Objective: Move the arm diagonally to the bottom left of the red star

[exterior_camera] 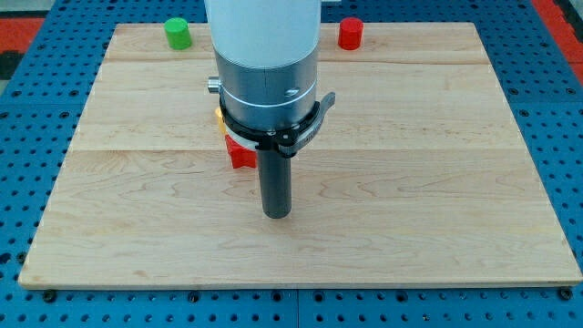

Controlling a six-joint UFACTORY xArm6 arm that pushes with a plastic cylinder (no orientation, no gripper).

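The red star [240, 154] lies near the middle of the wooden board [437, 182], partly hidden behind my arm. My tip [277, 214] rests on the board below and to the right of the red star, a short gap away. A yellow block [219, 116] peeks out just above the red star, mostly hidden by the arm, so its shape cannot be made out.
A green cylinder [178, 34] stands at the board's top left. A red cylinder [351, 34] stands at the top, right of the arm. The arm's wide body [266, 64] hides the top centre of the board. Blue pegboard surrounds the board.
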